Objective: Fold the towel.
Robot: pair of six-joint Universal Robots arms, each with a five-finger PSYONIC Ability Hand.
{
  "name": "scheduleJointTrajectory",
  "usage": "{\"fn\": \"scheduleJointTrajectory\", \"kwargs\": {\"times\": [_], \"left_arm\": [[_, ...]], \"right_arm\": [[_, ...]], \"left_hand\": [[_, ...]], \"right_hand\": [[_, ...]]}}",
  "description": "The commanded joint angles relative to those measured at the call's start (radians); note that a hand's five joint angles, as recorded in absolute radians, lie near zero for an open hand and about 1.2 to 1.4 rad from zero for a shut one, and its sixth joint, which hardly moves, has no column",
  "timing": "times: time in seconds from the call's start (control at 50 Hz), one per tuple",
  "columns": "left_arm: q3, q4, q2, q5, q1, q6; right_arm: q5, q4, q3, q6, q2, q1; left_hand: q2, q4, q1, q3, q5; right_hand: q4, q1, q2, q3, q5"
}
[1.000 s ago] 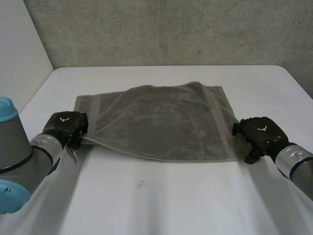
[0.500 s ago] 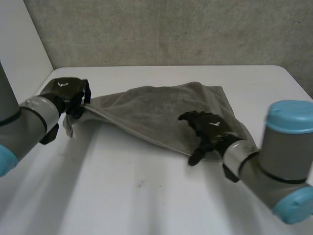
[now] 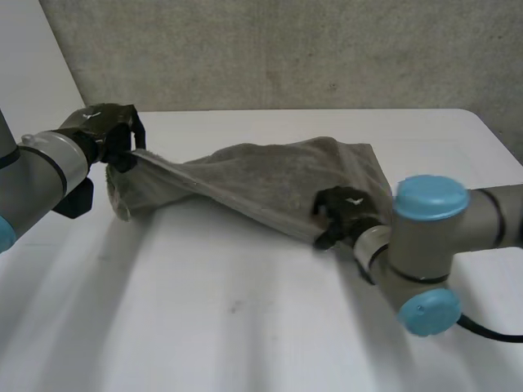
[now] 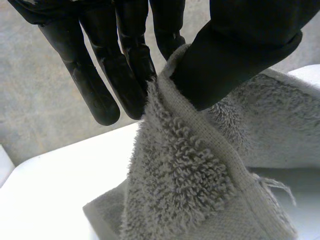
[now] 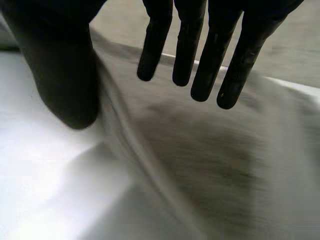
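While most of the grey towel [image 3: 278,175] lies on the white surface [image 3: 245,327], its left corner is held clear of it. At that corner the left hand [image 3: 105,135] has the cloth pinched between thumb and fingers [image 4: 127,75]. A taut fold runs from there across the towel to its near edge. At that near edge sits the right hand [image 3: 341,209], its fingers [image 5: 200,65] straight and loosely spread over the towel, the thumb set apart, with a ridge of cloth between them.
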Motion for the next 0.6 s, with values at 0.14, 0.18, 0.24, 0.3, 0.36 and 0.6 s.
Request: {"fn": "scheduleJointTrajectory", "kwargs": {"times": [0.14, 0.18, 0.24, 0.3, 0.36, 0.6], "left_arm": [[-0.054, 0.002, -0.005, 0.001, 0.026, 0.008], [-0.061, 0.003, -0.005, 0.001, 0.026, 0.009], [-0.081, 0.003, -0.006, 0.001, 0.026, 0.011], [-0.106, 0.005, -0.009, 0.001, 0.026, 0.012], [-0.13, 0.006, -0.015, 0.001, 0.026, 0.017], [-0.273, -0.076, 0.006, -0.001, 0.026, 0.171]], "right_arm": [[-0.005, 0.036, 0.088, -0.185, -0.094, -0.285], [-0.047, 0.057, 0.098, -0.191, -0.106, -0.299], [-0.097, 0.079, 0.101, -0.196, -0.106, -0.314], [-0.139, 0.099, 0.104, -0.217, -0.108, -0.331], [-0.153, 0.106, 0.108, -0.231, -0.114, -0.336], [-0.243, 0.311, 0.128, -0.464, -0.36, -0.42]], "left_hand": [[0.177, 0.179, 0.205, 0.179, 0.188], [0.177, 0.179, 0.205, 0.179, 0.188], [0.177, 0.179, 0.205, 0.179, 0.188], [0.177, 0.179, 0.205, 0.179, 0.188], [0.177, 0.179, 0.205, 0.179, 0.188], [0.177, 0.179, 0.205, 0.179, 0.188]], "right_hand": [[0.31, 0.222, 0.309, 0.31, 0.32], [0.377, 0.289, 0.376, 0.377, 0.387], [0.763, 0.675, 0.762, 0.763, 0.773], [0.785, 0.697, 0.784, 0.785, 0.795], [0.785, 0.697, 0.784, 0.785, 0.795], [0.785, 0.697, 0.784, 0.785, 0.795]]}}
